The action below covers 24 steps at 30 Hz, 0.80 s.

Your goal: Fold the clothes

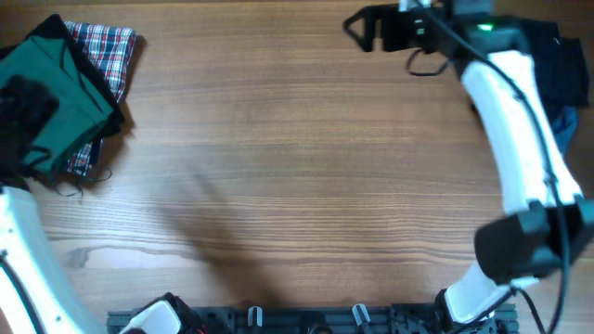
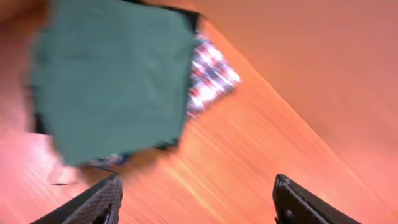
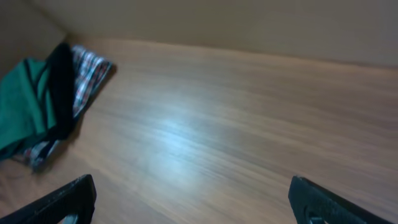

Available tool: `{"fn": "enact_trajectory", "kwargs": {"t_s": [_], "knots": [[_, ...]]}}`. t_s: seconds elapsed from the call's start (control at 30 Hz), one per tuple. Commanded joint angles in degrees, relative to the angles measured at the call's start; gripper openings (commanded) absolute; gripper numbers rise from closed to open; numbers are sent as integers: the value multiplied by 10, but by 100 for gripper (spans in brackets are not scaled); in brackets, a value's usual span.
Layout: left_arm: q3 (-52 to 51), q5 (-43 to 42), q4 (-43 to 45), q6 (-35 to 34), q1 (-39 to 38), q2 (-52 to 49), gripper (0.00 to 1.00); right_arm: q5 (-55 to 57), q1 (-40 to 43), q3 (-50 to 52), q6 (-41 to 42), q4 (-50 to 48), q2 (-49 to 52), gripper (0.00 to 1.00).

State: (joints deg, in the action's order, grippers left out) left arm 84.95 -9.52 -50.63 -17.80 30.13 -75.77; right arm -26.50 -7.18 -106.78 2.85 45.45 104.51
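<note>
The left gripper (image 2: 198, 202) hangs with its fingers (image 2: 99, 202) spread wide and nothing between them, only bare table (image 2: 298, 93) showing in the gap. Just beyond it lies the dark-green garment (image 2: 112, 81), a flat, roughly square folded stack at the table's far left corner. It rests on top of the red-blue plaid cloth (image 2: 211, 71), which pokes out along one side, and a dark layer shows at its edges. A thin cord end (image 1: 79, 186) trails onto the wood beside the pile.

The green fabric looks light, soft and limp. It would likely sag and unfold if lifted by one point, and could slide over the cloth beneath. A pinch at a corner or along a folded edge seems the safest hold, taken shallow so that the plaid under it is not caught too.

Well apart, at the far right, the right gripper (image 3: 193, 202) is also wide apart and empty.
</note>
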Motion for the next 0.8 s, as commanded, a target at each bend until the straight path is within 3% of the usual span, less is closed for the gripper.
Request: {"fn": "enact_trajectory", "kwargs": {"t_s": [0.0,0.1,0.2,0.33,0.53,0.77], "knots": [[2,-17,-10,22,-116,5,80,56,38,-10,-31,49,-47,100],[2,-16,-1,50,-244,-2,86,75,74,-10,-61,93,-74,100],[2,-13,23,91,-351,-15,99,77,99,-10,-75,117,-87,100],[2,21,50,101,-451,-35,100,77,112,-8,-89,138,-87,100],[2,23,56,101,-494,-39,100,159,112,-8,-89,120,-86,100],[2,23,15,101,-495,-39,100,162,112,-8,-89,122,-84,100]]}}
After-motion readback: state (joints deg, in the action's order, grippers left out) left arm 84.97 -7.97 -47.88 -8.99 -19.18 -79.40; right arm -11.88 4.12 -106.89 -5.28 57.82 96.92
